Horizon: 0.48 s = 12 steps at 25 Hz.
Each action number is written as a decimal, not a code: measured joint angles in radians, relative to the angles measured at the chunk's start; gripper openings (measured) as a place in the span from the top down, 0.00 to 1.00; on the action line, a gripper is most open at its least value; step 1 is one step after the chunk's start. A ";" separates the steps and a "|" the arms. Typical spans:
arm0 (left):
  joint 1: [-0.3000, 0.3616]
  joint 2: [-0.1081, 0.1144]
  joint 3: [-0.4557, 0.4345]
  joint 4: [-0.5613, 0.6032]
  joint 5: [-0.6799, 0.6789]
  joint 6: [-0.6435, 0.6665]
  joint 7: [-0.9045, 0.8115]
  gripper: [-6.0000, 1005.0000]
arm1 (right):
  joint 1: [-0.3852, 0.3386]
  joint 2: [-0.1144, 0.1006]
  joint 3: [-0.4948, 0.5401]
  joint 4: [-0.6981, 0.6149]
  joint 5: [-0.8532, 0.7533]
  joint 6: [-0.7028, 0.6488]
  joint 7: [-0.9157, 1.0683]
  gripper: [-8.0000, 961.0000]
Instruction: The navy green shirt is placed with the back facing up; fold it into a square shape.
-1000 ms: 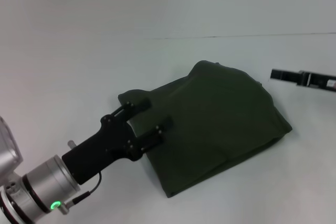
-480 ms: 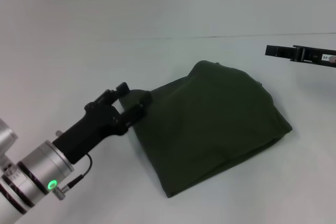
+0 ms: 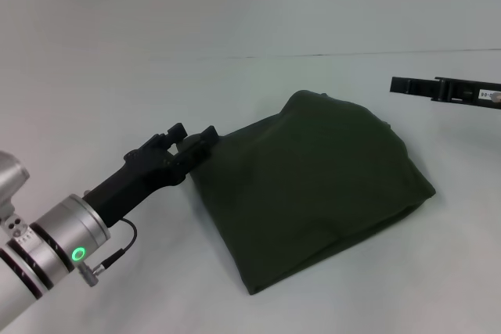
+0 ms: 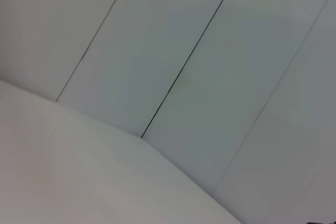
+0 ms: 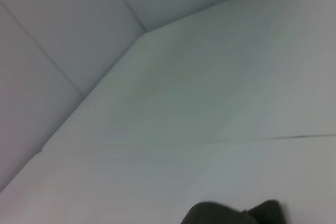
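Note:
The navy green shirt [image 3: 321, 185] lies folded into a rough, lumpy block in the middle of the white table, plain side up, with no lettering showing. My left gripper [image 3: 193, 132] is at the shirt's left corner, well above the table. Its fingers are apart with nothing between them, and one fingertip [image 3: 209, 133] is close to the cloth edge. My right gripper [image 3: 403, 84] hovers to the right of the shirt, above and clear of it, seen edge-on. A dark patch at the edge of the right wrist view [image 5: 231, 213] may be the shirt.
The white table [image 3: 117, 76] spreads on all sides of the shirt. A thin seam [image 3: 352, 55] runs across it behind the shirt. The left wrist view shows only pale panels [image 4: 157, 77].
My left gripper has turned and drawn back left off the shirt's corner, which stays flat. My right gripper has risen and shifted slightly left. The shirt has kept its shape.

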 joint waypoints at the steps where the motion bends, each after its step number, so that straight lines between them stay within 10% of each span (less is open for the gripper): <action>1: -0.003 0.000 0.004 0.006 0.001 -0.004 -0.019 0.21 | -0.002 -0.002 -0.002 0.000 -0.001 -0.014 -0.001 0.68; 12: -0.064 0.000 0.075 0.082 0.002 -0.185 -0.258 0.21 | -0.018 -0.004 0.005 0.002 -0.002 -0.037 0.004 0.26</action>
